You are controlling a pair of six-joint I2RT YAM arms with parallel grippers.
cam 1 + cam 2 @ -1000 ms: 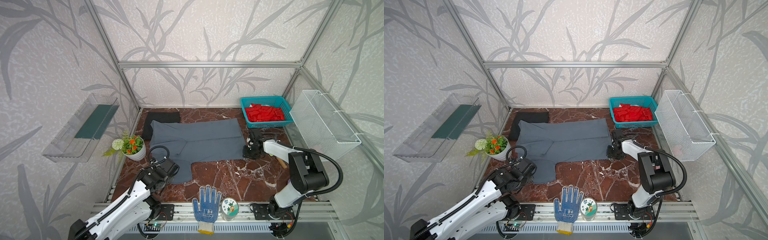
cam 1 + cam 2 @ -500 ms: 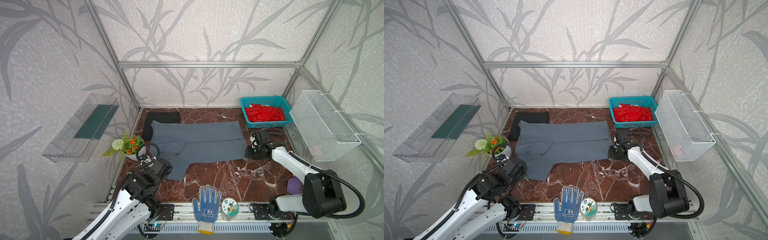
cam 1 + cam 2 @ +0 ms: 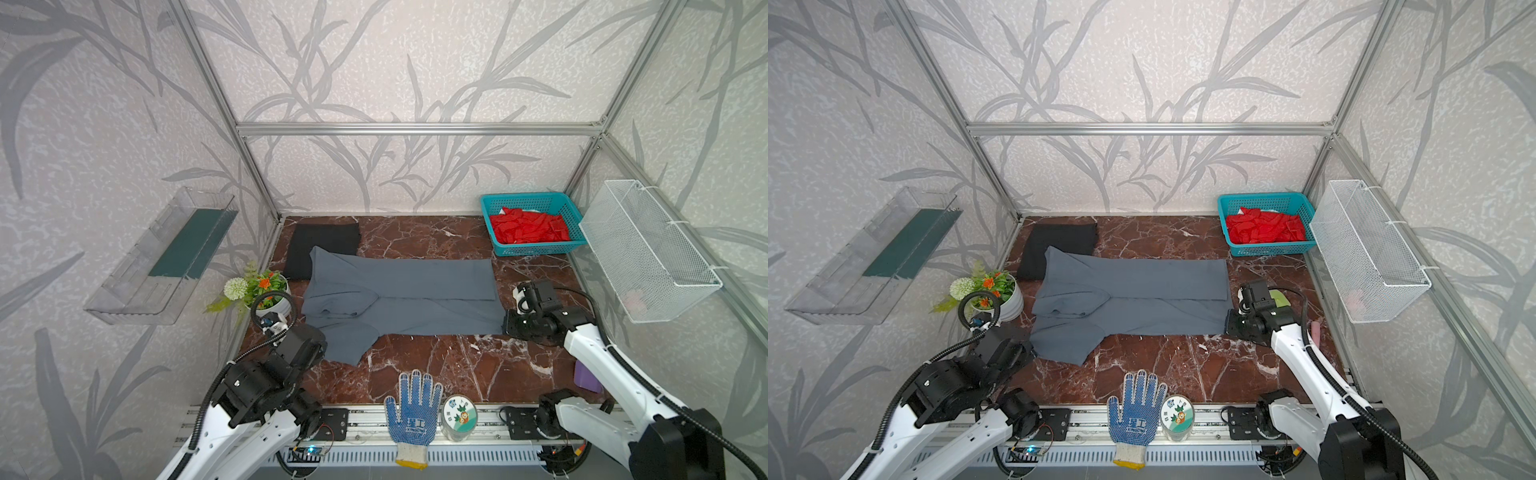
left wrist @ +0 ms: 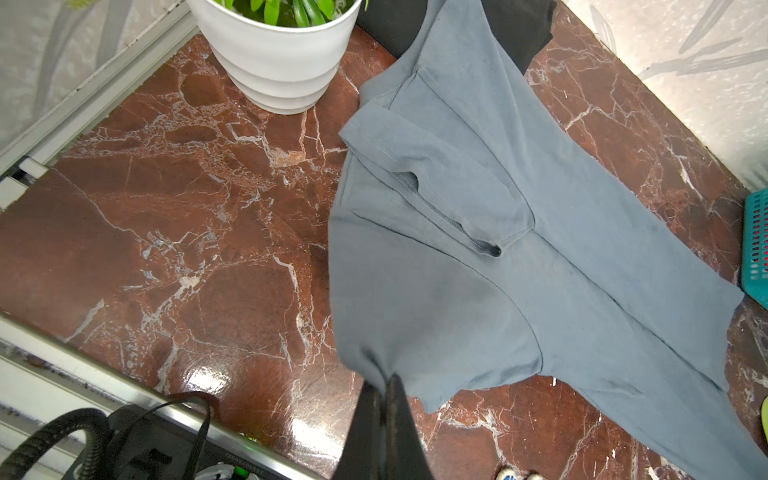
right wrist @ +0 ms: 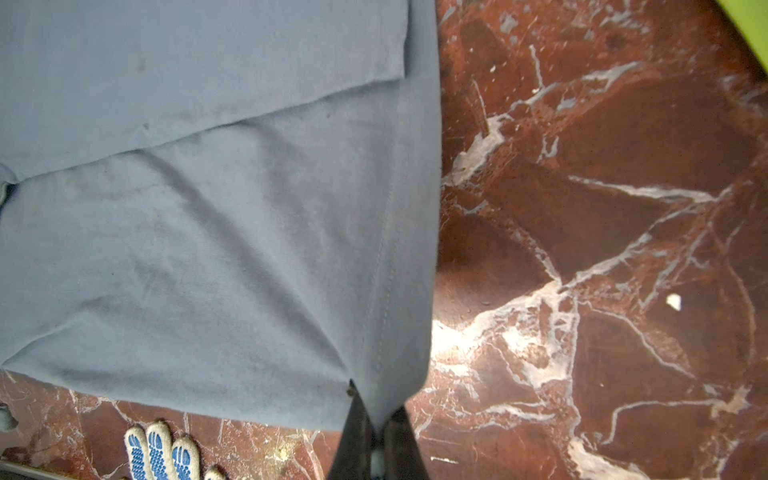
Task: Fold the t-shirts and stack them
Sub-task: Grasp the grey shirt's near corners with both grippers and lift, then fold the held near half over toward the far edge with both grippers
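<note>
The slate grey t-shirt (image 3: 399,291) lies spread across the middle of the red marble tabletop (image 3: 436,365) in both top views, its collar end toward the left of the frame and its hem toward the right. Its far long side is folded in over the body, and one sleeve sticks out toward the lower left. Its upper-left corner overlaps the black t-shirt (image 3: 320,245), which sits in the far left corner of the table and looks folded into a flat rectangle, though part of it is covered.

The left gripper (image 4: 384,386) has its jaws pressed together on the edge of that near sleeve, the cloth rising into a small peak where it is pinched. The right gripper (image 5: 374,415) is clamped on the near corner of the hem, at the right edge of the shirt in a top view (image 3: 1227,328).

A white flower pot (image 3: 272,301) stands just left of the grey shirt. A teal basket (image 3: 536,249) of red cloth pieces (image 3: 528,228) sits in the upper right corner, apart from the shirt. The blue-dotted work glove (image 3: 413,411) and a round tin (image 3: 459,417) rest on the front rail at the bottom centre.
</note>
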